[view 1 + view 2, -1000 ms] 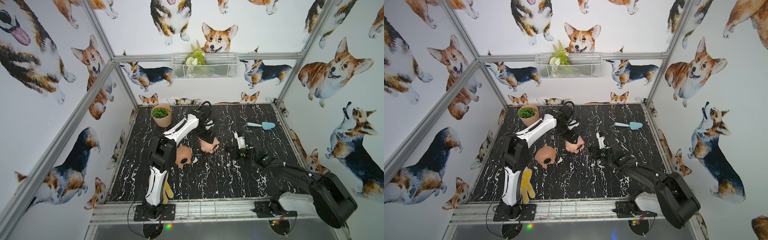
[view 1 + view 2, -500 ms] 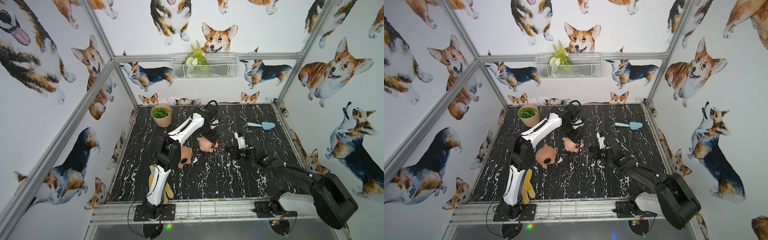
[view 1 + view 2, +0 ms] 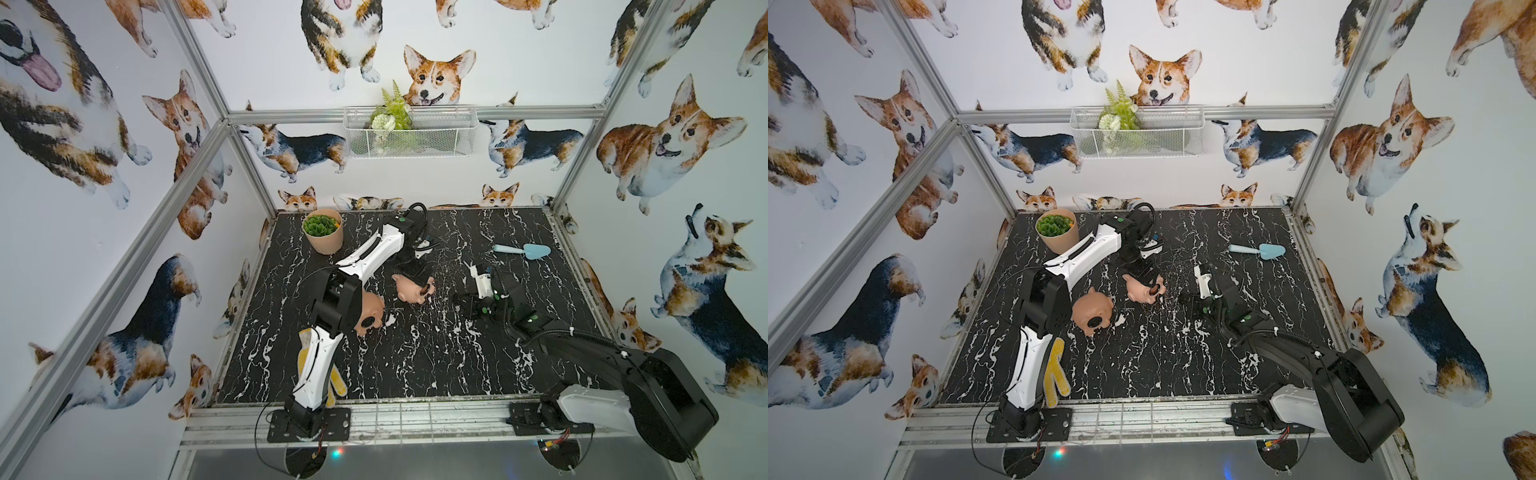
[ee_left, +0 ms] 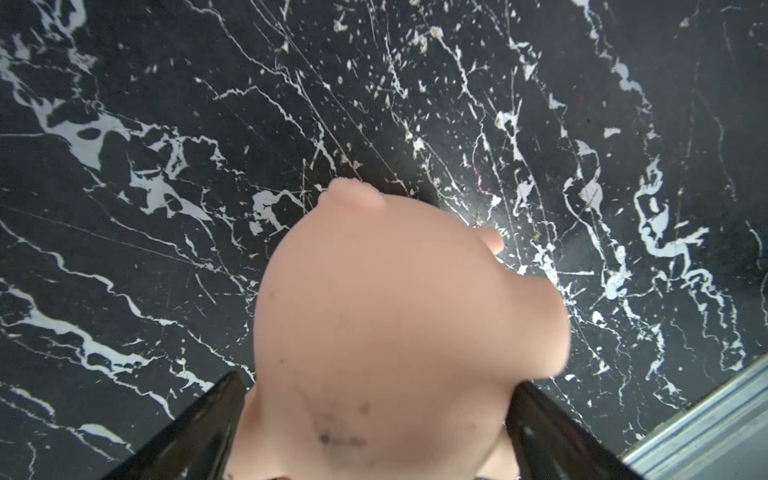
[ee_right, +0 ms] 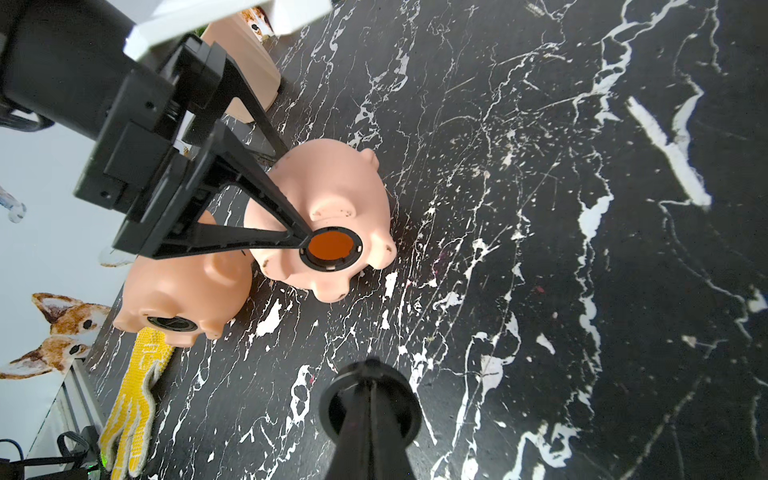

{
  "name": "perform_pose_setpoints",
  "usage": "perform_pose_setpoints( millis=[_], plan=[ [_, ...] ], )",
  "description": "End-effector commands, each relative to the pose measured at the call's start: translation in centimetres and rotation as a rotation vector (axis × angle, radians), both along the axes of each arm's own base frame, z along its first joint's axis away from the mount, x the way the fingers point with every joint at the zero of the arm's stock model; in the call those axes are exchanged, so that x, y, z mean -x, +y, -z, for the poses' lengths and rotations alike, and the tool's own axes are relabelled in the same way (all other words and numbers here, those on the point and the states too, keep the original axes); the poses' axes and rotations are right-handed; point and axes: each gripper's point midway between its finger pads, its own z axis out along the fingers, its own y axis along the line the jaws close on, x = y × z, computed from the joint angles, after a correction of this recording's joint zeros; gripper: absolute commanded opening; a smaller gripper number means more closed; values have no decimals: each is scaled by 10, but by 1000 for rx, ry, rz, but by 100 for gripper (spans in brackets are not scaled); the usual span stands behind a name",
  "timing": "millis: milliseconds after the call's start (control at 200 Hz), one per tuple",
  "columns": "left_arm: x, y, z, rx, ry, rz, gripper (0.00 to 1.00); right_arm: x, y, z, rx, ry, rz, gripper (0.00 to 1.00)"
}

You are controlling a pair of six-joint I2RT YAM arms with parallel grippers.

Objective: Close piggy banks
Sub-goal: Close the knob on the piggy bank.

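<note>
While left pincer (image 4: 378, 382) clasps the pale piggy bank (image 5: 332, 187), right pincer (image 5: 370, 374) grips a plug (image 5: 337, 409) nearby.

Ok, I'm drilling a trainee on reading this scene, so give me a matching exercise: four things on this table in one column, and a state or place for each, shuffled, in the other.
Things
1. pale pink piggy bank
2. darker piggy bank
3. black plug
4. blue trowel

States or places
A. at the tip of the shut right pincer
B. belly hole open, orange inside showing
C. belly plug fitted
D. lying alone on the table, away from both banks

Pairs: 1-B, 2-C, 3-A, 4-D
</note>
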Motion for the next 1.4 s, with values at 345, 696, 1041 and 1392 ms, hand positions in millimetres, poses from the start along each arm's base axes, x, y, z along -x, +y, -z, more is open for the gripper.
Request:
perform_pose_setpoints(
  millis=[345,696,1041,1392],
  plan=[
    [10,-5,10,88,111,-11,90,-1,-2,1,15,-6,4,0],
    [16,-5,15,117,125,-32,90,-13,8,7,-12,-43,8,0],
    [16,-2,18,151,183,-85,88,-23,29,-5,58,-286,-94,0],
    [22,1,17,177,248,-80,88,-14,35,0,60,-347,-181,0]
  ],
)
